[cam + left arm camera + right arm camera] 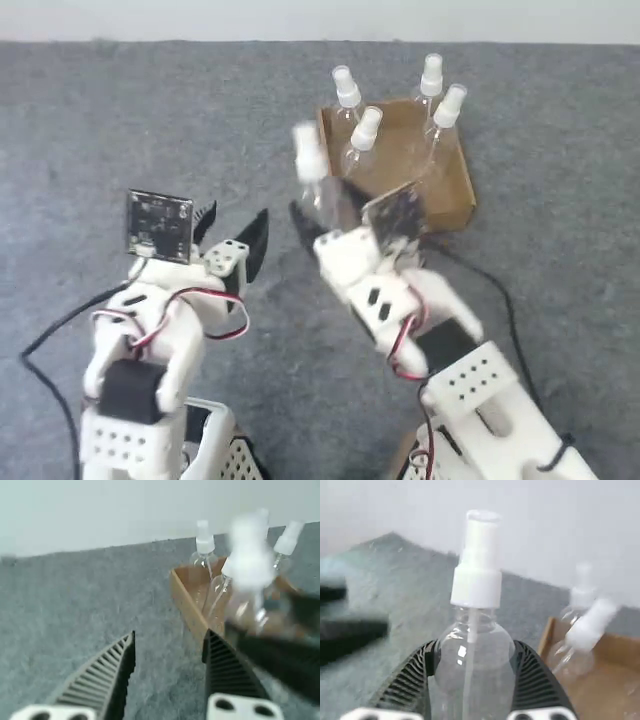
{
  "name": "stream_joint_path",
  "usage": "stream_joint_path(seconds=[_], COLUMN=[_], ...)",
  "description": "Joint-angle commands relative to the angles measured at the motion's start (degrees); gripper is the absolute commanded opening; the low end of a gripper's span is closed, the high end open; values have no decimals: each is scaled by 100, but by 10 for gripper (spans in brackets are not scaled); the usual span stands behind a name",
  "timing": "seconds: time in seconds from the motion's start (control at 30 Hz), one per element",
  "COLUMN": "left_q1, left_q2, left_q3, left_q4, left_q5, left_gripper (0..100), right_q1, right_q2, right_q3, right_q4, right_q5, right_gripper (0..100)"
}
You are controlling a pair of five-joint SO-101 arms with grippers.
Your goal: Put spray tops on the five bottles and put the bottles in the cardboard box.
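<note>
While the jaws of the right arm grip the capped fifth bottle beside the cardboard box, upper centre of the frame, lowering it could topple the four crowded bottles inside; the left arm holds its jaws wide and empty.

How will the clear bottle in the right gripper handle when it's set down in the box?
Probably light: the bottle looks clear and empty. Its smooth round body may slip or twist between the ribbed fingers. Tall spray top likely makes it tip-prone.
</note>
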Motion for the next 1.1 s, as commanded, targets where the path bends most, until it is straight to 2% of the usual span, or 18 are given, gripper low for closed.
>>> stream_joint_path(seconds=[0.0, 0.1, 0.2, 0.37, 0.7, 0.93, 1.07], left_q1=[132, 730, 1160, 1257, 844, 844, 844], left_q2=[-466, -879, -1433, -2057, -2075, -2075, -2075], left_q3=[822, 1200, 1525, 2000, 2105, 2114, 2123], left_q4=[-712, -677, -668, -712, -923, -905, -914], left_q5=[193, 185, 211, 167, 167, 167, 167], left_gripper=[213, 225, 288, 305, 305, 305, 305], right_q1=[426, 444, 277, -84, -585, -576, -567], right_q2=[303, 980, 1824, 2800, 1859, 1191, 1165], right_q3=[-1556, -2224, -2848, -3719, -4325, -4211, -4220], right_q4=[558, 629, 646, 1358, 3758, 4207, 4426], right_q5=[-35, -35, -35, -26, -26, -9, 413], right_gripper=[6, 6, 6, 6, 6, 6, 6])
